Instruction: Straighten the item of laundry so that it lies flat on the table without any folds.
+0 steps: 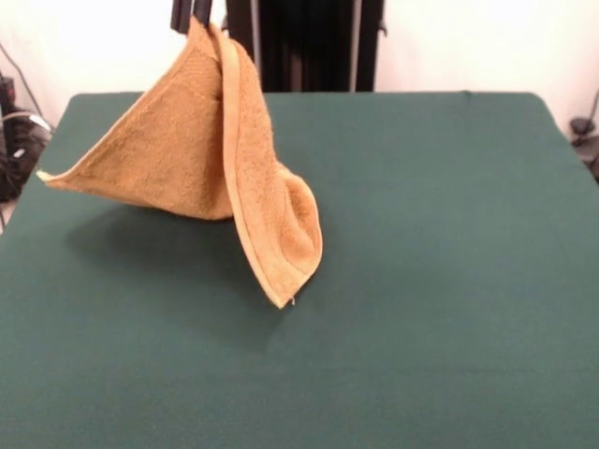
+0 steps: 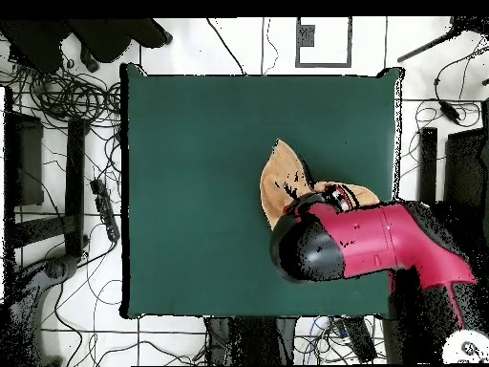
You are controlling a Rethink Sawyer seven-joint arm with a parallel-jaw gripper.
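The golden-orange towel (image 1: 187, 150) hangs from my gripper (image 1: 192, 17), whose black tips show at the top edge of the front view, shut on the towel's top corner. The cloth drapes down in a tent shape with a deep vertical fold. One corner sticks out to the left and another points down toward the dark green table (image 1: 449, 234). In the overhead view the towel (image 2: 280, 182) shows partly from under the red and black arm (image 2: 372, 239), right of the table's (image 2: 191, 191) middle. The gripper itself is hidden under the arm there.
The robot's black pedestal (image 1: 309, 47) stands behind the table's far edge. Cables and dark equipment (image 2: 67, 105) lie on the floor round the table. More cables (image 1: 14, 140) show at the left edge of the front view.
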